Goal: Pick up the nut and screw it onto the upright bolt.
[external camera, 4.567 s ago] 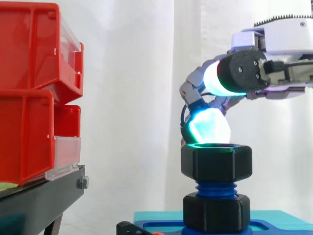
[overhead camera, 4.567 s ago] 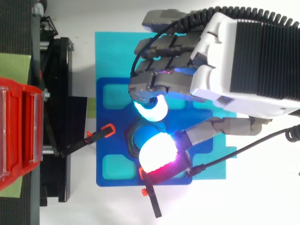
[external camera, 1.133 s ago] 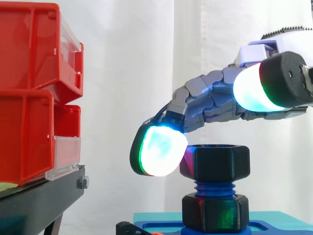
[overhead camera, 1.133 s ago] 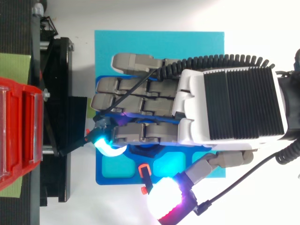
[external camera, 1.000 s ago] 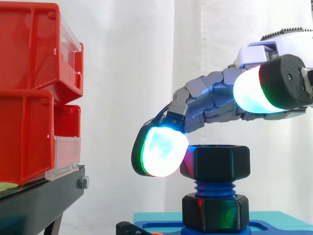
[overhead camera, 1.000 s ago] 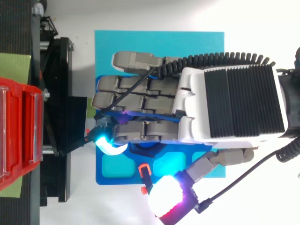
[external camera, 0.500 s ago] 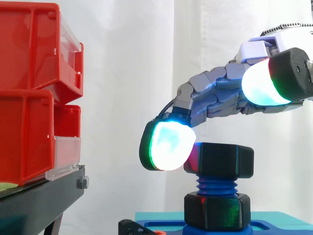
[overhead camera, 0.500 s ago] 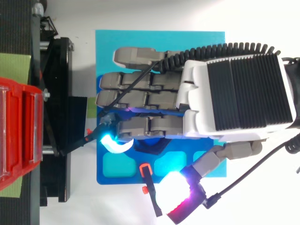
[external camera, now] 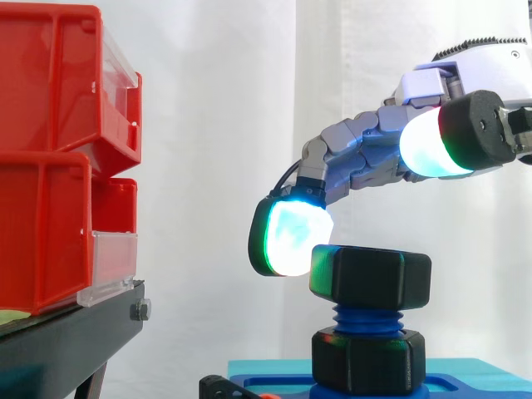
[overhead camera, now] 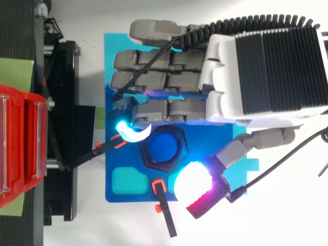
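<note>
A black hexagonal nut (external camera: 371, 278) sits on top of the upright blue bolt (external camera: 368, 319), with threads showing between it and a second black nut (external camera: 368, 359) below. From above, the top nut (overhead camera: 164, 148) rings the blue bolt end (overhead camera: 164, 146). My hand (overhead camera: 241, 77) hovers just above and behind the nut, fingers stretched out and relaxed. One glowing fingertip (external camera: 290, 237) hangs at the nut's upper left edge. The glowing thumb pad (overhead camera: 193, 184) stands apart to the nut's near right. Nothing is held.
The bolt stands in a blue tray (overhead camera: 123, 195) on a cyan mat (overhead camera: 115, 46). Red bins (external camera: 58, 158) on a black stand (external camera: 66, 341) rise at the left. Small black clamps with orange tips (overhead camera: 163, 207) lie at the tray's edges.
The hand has opened and moved off the nut, uncovering the nut and bolt end in the top view. The thumb has swung away from the nut.
</note>
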Controlling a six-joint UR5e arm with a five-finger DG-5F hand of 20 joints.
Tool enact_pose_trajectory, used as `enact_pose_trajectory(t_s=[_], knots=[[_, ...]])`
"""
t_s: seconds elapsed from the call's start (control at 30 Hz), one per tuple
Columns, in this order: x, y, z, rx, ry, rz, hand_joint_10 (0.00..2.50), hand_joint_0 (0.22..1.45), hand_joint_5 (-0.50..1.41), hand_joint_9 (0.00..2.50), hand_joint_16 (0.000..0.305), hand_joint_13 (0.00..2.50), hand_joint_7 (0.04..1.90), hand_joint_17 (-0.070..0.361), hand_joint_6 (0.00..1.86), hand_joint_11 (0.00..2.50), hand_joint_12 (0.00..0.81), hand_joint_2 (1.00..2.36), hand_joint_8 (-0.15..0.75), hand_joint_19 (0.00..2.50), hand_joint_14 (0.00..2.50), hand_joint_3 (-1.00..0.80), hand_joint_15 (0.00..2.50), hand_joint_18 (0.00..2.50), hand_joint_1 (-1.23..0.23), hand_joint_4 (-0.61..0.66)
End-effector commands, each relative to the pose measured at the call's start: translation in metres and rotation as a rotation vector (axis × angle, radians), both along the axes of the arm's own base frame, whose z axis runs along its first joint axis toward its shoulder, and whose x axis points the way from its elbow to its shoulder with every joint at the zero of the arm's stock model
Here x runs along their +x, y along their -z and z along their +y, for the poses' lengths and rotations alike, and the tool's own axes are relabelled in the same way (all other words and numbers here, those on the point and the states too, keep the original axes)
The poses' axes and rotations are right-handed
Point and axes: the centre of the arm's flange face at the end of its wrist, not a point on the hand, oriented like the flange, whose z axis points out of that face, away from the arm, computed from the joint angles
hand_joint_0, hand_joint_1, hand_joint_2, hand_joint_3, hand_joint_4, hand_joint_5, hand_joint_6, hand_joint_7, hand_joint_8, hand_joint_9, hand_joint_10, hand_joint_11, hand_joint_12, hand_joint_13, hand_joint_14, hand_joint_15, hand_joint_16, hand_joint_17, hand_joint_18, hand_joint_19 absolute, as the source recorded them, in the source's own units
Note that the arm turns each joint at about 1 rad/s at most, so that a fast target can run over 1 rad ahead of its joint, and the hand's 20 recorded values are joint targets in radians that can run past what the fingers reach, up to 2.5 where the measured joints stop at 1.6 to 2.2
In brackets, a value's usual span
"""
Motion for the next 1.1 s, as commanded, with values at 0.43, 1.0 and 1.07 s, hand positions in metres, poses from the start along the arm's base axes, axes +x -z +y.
enact_pose_trajectory(t_s=[0.43,1.0,1.07], knots=[[-0.004,-0.015,-0.016,-0.006,-0.02,0.035,0.0,0.49,-0.04,0.52,0.033,0.27,1.17,0.074,0.5,0.0,0.304,1.0,0.284,0.0,0.0,-0.5,0.0,0.0,-0.3,0.29],[-0.008,-0.075,-0.019,-0.085,-0.03,0.085,0.0,0.5,-0.04,0.67,0.03,0.33,1.13,0.067,0.5,0.0,0.288,1.0,0.282,0.0,0.0,-0.5,0.0,0.0,-0.3,0.25],[-0.008,-0.075,-0.018,-0.085,-0.031,0.084,0.0,0.49,-0.09,0.62,0.032,0.31,0.97,0.071,0.5,0.0,0.302,1.0,0.272,0.0,0.0,-0.5,0.0,0.0,-0.3,0.28]])
